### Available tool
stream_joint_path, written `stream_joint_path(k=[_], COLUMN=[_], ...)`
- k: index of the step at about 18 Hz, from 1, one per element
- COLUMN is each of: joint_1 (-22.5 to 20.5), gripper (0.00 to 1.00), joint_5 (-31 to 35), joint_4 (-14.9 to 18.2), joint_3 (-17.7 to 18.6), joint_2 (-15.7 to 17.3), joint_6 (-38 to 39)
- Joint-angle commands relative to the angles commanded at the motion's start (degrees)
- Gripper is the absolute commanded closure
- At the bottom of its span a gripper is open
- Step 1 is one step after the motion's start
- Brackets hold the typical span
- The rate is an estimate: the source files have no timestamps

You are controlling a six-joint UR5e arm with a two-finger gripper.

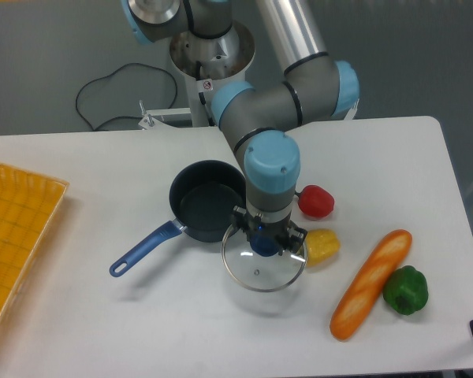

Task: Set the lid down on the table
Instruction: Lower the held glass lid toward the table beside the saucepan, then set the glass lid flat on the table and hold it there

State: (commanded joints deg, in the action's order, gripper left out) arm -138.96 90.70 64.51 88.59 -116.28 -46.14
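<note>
The gripper (265, 241) points straight down and is clamped on the blue knob of the lid (263, 264). The lid hangs level under it, a clear glass disc with a thin metal rim, above the table (142, 315); a faint shadow lies on the white top just below it, toward 6 o'clock. The rim does not touch the table.

From the lid, the pan (207, 201) sits at 10 o'clock, open and empty, its rim just beside the lid's edge. Its blue handle (146, 249) runs out toward 8 o'clock. A yellow pepper (322, 245) lies at 3 o'clock from the lid, just beside the rim. A red pepper (316, 201) lies at 1 o'clock, partly behind the arm's wrist. A baguette (370, 283) lies slanted further out at 4 o'clock, with a green pepper (405, 290) touching its lower right side.

Well apart at 9 o'clock, a yellow tray (16, 236) runs off the left edge of the view.
</note>
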Motion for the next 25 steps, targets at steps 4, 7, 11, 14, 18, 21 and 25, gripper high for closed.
stream_joint_path(k=[4,7,11,14,18,21,25], joint_1=[0.62,0.80,0.97,1.06,1.06,1.15,1.15], gripper=[0.45,0.45,0.45,0.45,0.45,0.45,0.45], joint_5=[0.00,0.00,-0.09,-0.09,-0.09,-0.09,-0.09], joint_4=[-2.54,-3.69,-5.62,-5.89,-6.33,-7.03,-7.38], joint_3=[0.17,0.17,0.09,0.00,0.00,-0.53,-0.62], joint_2=[-1.32,-2.28,-3.60,-4.04,-4.75,-5.63,-6.24], joint_6=[0.79,1.32,1.67,1.67,1.58,1.67,1.67])
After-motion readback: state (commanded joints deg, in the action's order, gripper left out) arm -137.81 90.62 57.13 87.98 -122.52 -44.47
